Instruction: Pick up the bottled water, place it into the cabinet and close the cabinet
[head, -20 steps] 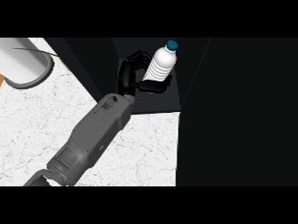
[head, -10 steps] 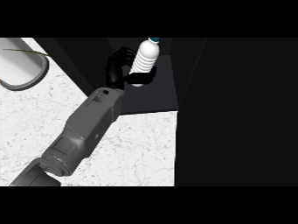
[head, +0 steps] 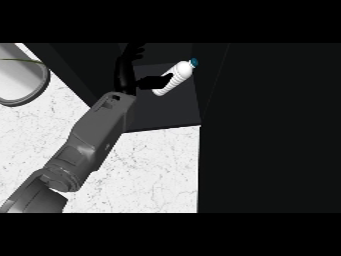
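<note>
Bottled water (head: 177,77) inside cabinet (head: 165,112), tilted, cap toward one o'clock, at three o'clock of left hand (head: 128,70). Fingers straight, only thumb touching its base. Best withdrawn toward seven o'clock, without nudging it, before closing up.

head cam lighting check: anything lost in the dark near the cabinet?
Head view: the cabinet is almost uniformly black, with little inner detail readable; the black robot hand partly merges with it; the white bottled water stands out clearly; the counter is evenly lit, no glare.
</note>
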`<control>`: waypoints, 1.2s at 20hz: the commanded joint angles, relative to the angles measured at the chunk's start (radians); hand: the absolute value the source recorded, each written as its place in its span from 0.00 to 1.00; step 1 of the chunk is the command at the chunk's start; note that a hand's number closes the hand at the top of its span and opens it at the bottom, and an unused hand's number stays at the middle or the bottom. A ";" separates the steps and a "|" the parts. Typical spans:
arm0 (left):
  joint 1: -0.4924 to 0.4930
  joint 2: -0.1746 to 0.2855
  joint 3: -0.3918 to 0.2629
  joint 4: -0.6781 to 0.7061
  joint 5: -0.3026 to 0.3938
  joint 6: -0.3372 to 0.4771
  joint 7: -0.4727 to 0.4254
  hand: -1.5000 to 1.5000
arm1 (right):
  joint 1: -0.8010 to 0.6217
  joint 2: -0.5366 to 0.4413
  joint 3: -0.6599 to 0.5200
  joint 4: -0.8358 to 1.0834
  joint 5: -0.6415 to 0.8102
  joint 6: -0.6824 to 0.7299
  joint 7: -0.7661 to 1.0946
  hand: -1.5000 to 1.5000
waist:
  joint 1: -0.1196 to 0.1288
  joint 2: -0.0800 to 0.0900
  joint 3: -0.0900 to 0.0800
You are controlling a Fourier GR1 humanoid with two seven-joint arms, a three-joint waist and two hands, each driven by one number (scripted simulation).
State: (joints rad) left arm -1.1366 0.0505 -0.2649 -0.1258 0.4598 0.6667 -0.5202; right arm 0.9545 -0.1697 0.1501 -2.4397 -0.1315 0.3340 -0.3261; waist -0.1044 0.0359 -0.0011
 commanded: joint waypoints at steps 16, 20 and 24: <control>-0.090 0.000 0.096 -0.067 0.056 -0.278 -0.136 0.00 | 0.009 -0.021 0.004 -0.082 -0.092 0.035 0.074 0.00 | 0.038 -0.008 -0.001; -0.059 -0.049 0.108 -0.072 0.068 -0.285 -0.176 0.00 | 0.002 0.028 0.050 -0.021 -0.028 0.018 0.036 0.00 | 0.044 -0.020 0.000; -0.009 -0.050 0.111 -0.097 0.058 -0.328 -0.201 0.00 | 0.025 0.016 0.032 -0.126 -0.087 0.002 0.117 0.00 | 0.073 -0.028 0.000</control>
State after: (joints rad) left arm -1.1894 0.0151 -0.1594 -0.2019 0.5150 0.3687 -0.6841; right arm 0.9657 -0.1600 0.1695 -2.4445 -0.1532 0.3604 -0.2916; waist -0.0495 0.0139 -0.0009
